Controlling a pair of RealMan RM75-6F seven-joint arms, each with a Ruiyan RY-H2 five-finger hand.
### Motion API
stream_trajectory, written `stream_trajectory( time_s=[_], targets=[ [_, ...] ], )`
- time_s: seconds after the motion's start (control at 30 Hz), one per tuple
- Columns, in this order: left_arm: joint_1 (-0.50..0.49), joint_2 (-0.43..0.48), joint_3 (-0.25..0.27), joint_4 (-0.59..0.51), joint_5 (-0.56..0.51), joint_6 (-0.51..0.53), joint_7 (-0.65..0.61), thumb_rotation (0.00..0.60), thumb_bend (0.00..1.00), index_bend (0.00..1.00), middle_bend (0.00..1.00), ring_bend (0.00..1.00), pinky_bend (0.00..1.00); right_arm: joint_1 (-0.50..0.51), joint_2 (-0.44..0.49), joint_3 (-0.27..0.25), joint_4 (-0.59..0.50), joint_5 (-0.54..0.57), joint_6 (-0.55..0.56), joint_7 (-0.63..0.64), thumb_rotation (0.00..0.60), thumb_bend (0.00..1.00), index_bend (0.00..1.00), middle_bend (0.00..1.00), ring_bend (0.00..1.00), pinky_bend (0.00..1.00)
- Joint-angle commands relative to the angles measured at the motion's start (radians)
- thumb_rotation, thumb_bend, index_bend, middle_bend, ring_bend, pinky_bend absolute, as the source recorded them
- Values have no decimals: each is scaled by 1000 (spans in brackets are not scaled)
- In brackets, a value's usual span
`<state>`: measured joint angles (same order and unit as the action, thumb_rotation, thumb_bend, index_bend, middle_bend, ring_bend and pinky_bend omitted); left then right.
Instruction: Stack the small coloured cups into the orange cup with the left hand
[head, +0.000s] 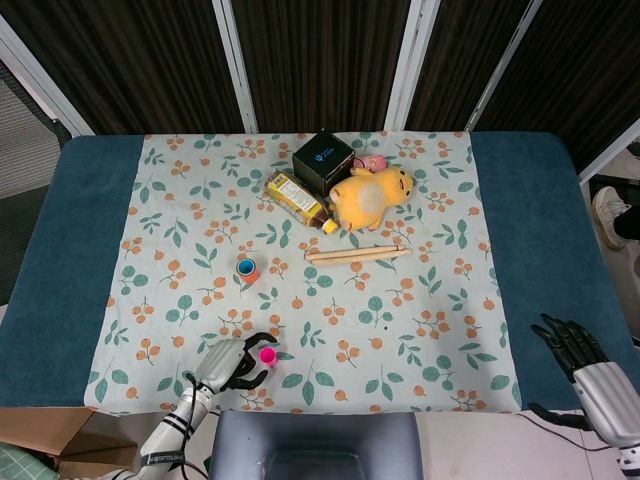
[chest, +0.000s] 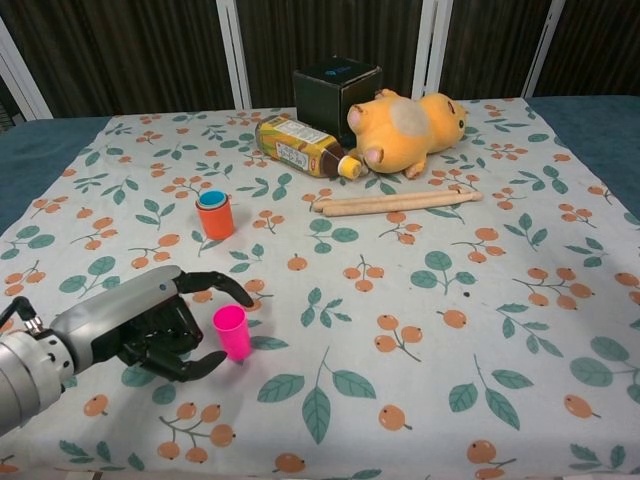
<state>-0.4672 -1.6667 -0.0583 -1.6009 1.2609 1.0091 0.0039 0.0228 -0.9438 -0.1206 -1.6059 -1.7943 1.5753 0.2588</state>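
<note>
The left hand (chest: 150, 325) lies low at the near left of the tabletop (head: 60, 260), with its dark fingers (chest: 215, 284) curved around the pink cup (chest: 231, 332). One finger reaches over the far side of the cup and another bends below its near side. The fingers are open and very close to the cup, but I cannot tell if they touch it. The pink cup is small, smooth plastic, standing upright with the mouth up.

The orange cup (chest: 215, 215) stands upright further away and a little to the left, with a blue cup (chest: 211, 198) sitting inside its mouth. The cloth (chest: 420, 300) between the two cups is flat and free, printed with orange berries and green leaves.

At the far side, near the middle, a black box (chest: 336, 84), a lying bottle (chest: 297, 146) with a yellow label and a soft yellow plush toy (chest: 405, 125) are close together. Two pale wooden sticks lie just in front of them.

The right hand (head: 590, 370) is held above the near right edge, off the cloth, its fingers spread and holding nothing.
</note>
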Motion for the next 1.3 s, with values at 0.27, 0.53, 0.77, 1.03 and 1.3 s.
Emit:
stream_trajectory(
  time_s=[0.27, 0.53, 0.77, 1.03, 1.3],
  targets=[
    [-3, 3, -2, 6, 2, -7, -21, 600, 373, 396, 1000, 1000, 1000, 1, -1, 1, 0, 2, -2, -2, 600, 118, 0, 0, 0, 0],
    [-8, -6, -7, 16, -2, -11, -25, 600, 369, 395, 1000, 1000, 1000, 1, -1, 1, -1, 3, -3, -4, 600, 118, 0, 0, 0, 0],
    [-11, -14, -13, 26, -9, -15, -33, 600, 373, 458, 1000, 1000, 1000, 1, 0, 1, -1, 4, -3, -2, 600, 118, 0, 0, 0, 0],
    [-10, -17, -20, 25, -7, -6, -44, 600, 399, 565, 1000, 1000, 1000, 1, 0, 2, -1, 5, -3, 0, 600, 117, 0, 0, 0, 0],
    [-26, 0, -131, 20, 14, 63, -120, 600, 404, 585, 1000, 1000, 1000, 1, 2, 4, 0, 9, -1, 6, 600, 118, 0, 0, 0, 0]
  ],
)
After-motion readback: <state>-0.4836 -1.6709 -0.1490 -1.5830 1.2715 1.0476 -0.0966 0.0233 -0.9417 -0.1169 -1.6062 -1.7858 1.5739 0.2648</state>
